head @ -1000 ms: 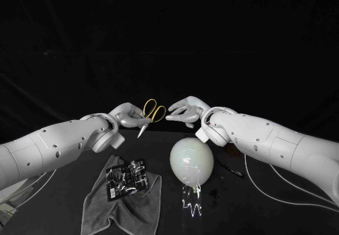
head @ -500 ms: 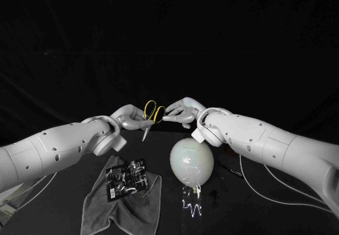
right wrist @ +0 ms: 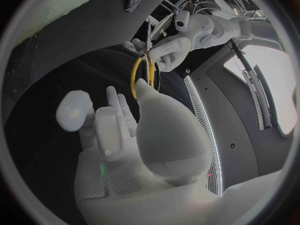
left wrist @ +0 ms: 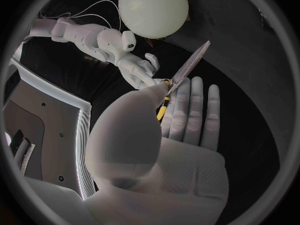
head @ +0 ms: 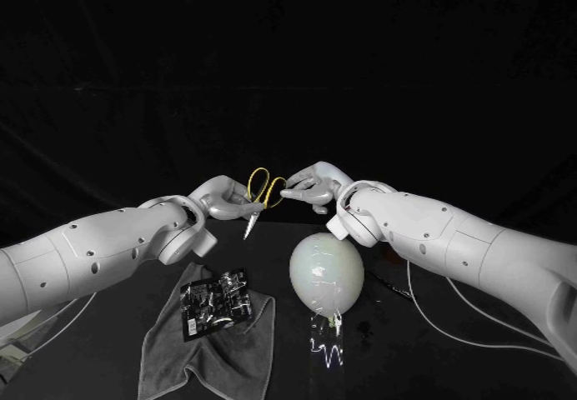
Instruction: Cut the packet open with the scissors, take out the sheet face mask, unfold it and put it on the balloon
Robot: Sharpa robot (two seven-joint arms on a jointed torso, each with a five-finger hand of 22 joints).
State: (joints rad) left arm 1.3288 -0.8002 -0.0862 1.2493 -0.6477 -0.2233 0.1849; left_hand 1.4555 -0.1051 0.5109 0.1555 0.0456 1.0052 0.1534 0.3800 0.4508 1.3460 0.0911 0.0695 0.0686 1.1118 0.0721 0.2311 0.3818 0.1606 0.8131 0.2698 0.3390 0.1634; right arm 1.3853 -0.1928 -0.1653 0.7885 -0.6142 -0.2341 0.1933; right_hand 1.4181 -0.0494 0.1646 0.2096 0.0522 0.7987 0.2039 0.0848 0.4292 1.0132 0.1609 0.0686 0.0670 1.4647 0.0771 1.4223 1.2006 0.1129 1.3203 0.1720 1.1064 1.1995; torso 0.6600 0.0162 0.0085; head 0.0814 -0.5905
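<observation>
My left hand (head: pixel 220 200) is gripping the scissors (head: pixel 256 200), with the thumb and fingers closed on them just below the yellow handle loops. It is holding them up in the air, beyond the balloon (head: pixel 326 272) and slightly to its left. The scissors are hanging nearly upright, with the handle loops on top. The closed blades are pointing down and are stopping short of the balloon's far end. In the left wrist view the blades (left wrist: pixel 190 67) are projecting past my fingertips toward the balloon (left wrist: pixel 153 7). My right hand (head: pixel 310 188) is hovering beyond the balloon as well, directly above its far end, with its fingers curled in toward the scissors. Its thumb and one fingertip are meeting the nearer yellow loop. I cannot tell whether this hand is actually gripping the loop or only touching it. The balloon is lying on the black table (head: pixel 457 367) between my two arms, with its knotted end pointing toward me. The packet (head: pixel 214 304) is lying flat to the left of the balloon, near it but not touching it, and it is uncut. It is resting on a grey cloth (head: pixel 180 358), which is spreading out from under the packet on the balloon's left.
</observation>
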